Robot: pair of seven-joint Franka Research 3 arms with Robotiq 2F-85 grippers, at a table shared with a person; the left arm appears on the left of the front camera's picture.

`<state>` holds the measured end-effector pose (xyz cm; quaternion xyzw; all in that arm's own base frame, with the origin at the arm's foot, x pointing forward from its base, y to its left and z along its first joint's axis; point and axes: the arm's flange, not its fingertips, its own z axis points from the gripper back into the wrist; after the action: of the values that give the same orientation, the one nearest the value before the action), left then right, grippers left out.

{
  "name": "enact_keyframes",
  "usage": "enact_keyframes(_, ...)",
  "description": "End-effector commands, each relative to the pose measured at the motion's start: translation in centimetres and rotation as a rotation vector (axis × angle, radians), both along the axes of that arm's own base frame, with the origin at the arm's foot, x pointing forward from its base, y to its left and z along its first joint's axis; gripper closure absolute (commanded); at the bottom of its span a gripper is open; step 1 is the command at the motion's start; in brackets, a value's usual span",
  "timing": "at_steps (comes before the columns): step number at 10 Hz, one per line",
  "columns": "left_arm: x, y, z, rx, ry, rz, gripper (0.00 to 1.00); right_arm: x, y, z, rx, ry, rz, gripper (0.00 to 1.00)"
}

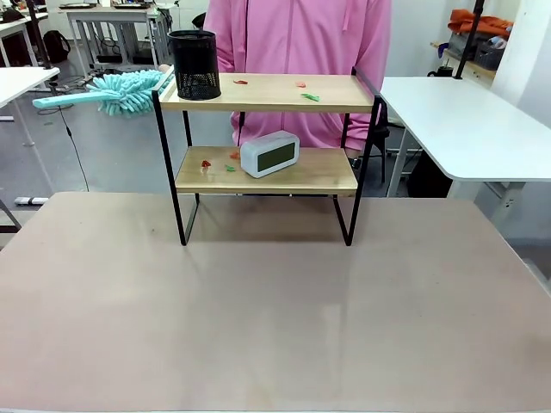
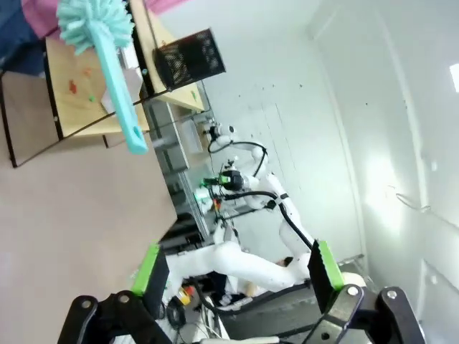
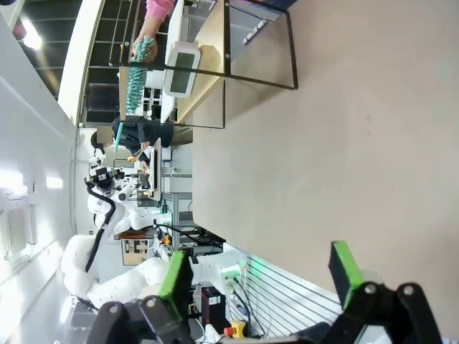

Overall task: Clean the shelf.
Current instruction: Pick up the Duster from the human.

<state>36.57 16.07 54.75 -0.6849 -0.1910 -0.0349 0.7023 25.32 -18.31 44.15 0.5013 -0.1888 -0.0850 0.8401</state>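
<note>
The shelf stands at the far middle of the table, with a person in a pink top just behind it. Red and green scraps lie on the right part of its top board, and more scraps lie on the lower board, left of a white clock. A black mesh cup sits at the top board's left end.

Both arms are free. The left gripper has its jaws spread wide with nothing between the green pads, and the right gripper is the same.

A teal duster is held out at the shelf's top left corner, its handle pointing left, which reads as an offer to the left arm. To take it well, that gripper should come in across the bare handle (not the fluffy head) and close on the middle, so the head can reach over the boards. When sweeping, the cup and clock look light enough to be knocked off. Pushing scraps toward the open near edge, working the top board first, seems the tidier order
</note>
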Motion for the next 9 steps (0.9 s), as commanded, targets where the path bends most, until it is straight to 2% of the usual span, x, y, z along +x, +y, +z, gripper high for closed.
enact_keyframes(1, 2.8, -1.3, -0.2, 0.046, 0.080, -0.073, 0.00, 0.2, 0.1, 0.1, 0.010, -0.039, 0.003, 0.00)
enact_keyframes(5, 9.7, -5.2, -2.5, 0.067, 0.203, -0.094, 0.00, 0.2, 0.1, 0.1, 0.010, -0.039, 0.003, 0.00)
enact_keyframes(9, 12.7, -8.4, -2.3, 0.115, 0.220, -0.098, 0.00, 0.2, 0.1, 0.1, 0.010, -0.039, 0.003, 0.00)
